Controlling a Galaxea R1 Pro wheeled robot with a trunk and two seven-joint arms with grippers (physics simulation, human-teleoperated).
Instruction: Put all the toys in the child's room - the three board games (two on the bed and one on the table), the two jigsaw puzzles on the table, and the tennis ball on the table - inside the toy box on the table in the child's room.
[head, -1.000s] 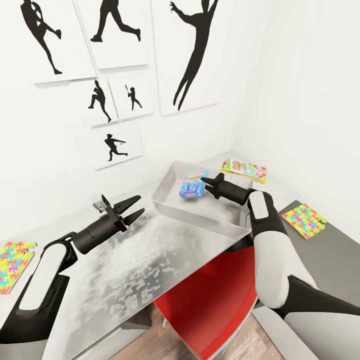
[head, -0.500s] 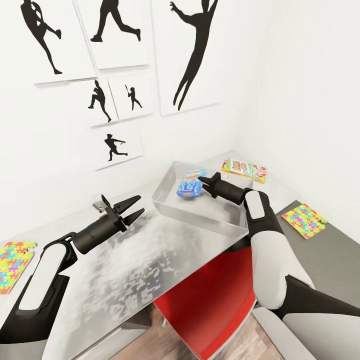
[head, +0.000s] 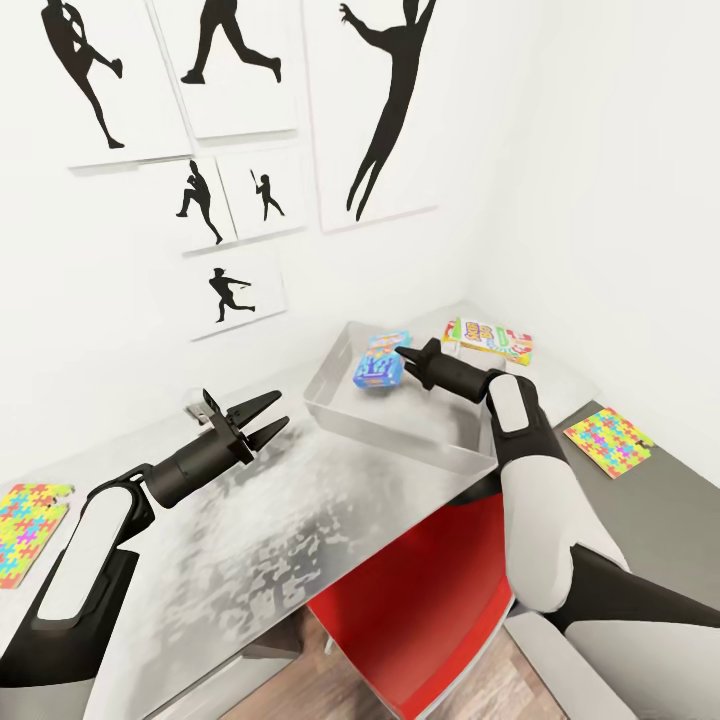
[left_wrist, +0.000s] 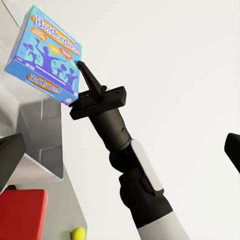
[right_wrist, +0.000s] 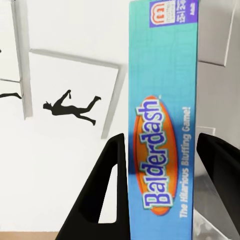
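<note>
"Balderdash" board game (right_wrist: 161, 150) pinched in R jaws above toy box (head: 345, 412); L jaws spread.

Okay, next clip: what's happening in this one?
The right gripper holds the blue Balderdash board game by its edge over the grey toy box on the table, apparently about to drop it in. The left gripper hovers over the table with jaws open and nothing in them. Waiting on the table: the Skip-Bo game, two jigsaw puzzles and the tennis ball.
</note>
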